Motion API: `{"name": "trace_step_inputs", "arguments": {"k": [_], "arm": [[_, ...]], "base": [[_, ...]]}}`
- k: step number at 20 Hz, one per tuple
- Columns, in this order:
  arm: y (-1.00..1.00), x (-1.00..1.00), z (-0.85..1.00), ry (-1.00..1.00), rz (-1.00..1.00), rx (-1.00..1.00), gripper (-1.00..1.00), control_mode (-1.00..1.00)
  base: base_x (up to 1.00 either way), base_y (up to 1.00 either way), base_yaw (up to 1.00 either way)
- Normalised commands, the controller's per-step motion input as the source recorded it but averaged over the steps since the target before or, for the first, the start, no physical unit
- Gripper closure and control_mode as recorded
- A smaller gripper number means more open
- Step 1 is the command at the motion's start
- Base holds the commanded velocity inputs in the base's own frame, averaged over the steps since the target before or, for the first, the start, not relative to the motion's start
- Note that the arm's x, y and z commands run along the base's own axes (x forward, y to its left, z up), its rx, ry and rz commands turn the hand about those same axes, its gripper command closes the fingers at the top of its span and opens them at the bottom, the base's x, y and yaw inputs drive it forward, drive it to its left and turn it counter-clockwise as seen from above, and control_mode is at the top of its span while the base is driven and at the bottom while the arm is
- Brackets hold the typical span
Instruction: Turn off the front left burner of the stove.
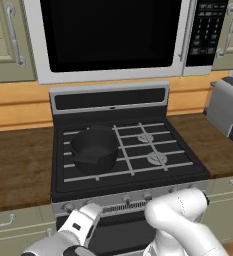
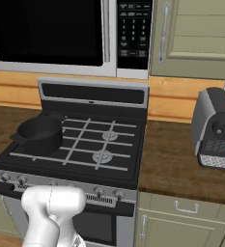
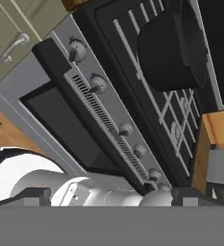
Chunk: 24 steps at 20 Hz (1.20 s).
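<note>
The stove (image 1: 113,102) fills the middle, with black grates and a silver knob strip (image 1: 125,199). Its front left burner (image 1: 83,174) is hidden under a dark saucepan (image 1: 94,149) that sits on it. My gripper (image 1: 85,216) hangs low in front of the strip's left end, apart from the knobs. In the hand view my gripper (image 3: 108,197) stands open with nothing between its fingers. The leftmost knob (image 3: 77,48) and the second knob (image 3: 98,84) lie ahead of it, with the saucepan (image 3: 176,45) beyond.
A white-framed microwave (image 1: 113,35) hangs over the stove. A grey coffee machine (image 2: 215,128) stands on the right counter. The black oven door handle (image 3: 60,72) runs under the knobs. Cabinet drawers with silver handles (image 2: 186,207) flank the range.
</note>
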Motion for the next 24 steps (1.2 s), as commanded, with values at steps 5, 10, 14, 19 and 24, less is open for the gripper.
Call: {"name": "trace_step_inputs", "arguments": {"k": [5,10,14,19,24], "arm": [[0.24,0.72,-0.20,-0.06,-0.09,0.01,-1.00,-1.00],[0.03,0.63,-0.42,-0.06,-0.12,0.03,-1.00,-1.00],[0.27,0.58,-0.47,-0.05,-0.12,0.12,-1.00,-1.00],[0.07,0.51,-0.48,-0.04,-0.10,0.10,-1.00,-1.00],[-0.08,0.23,-0.56,-0.03,-0.01,0.01,-1.00,-1.00]], "base": [[0.00,0.00,0.00],[0.00,0.00,0.00],[0.00,0.00,0.00],[0.00,0.00,0.00],[0.00,0.00,0.00]]}}
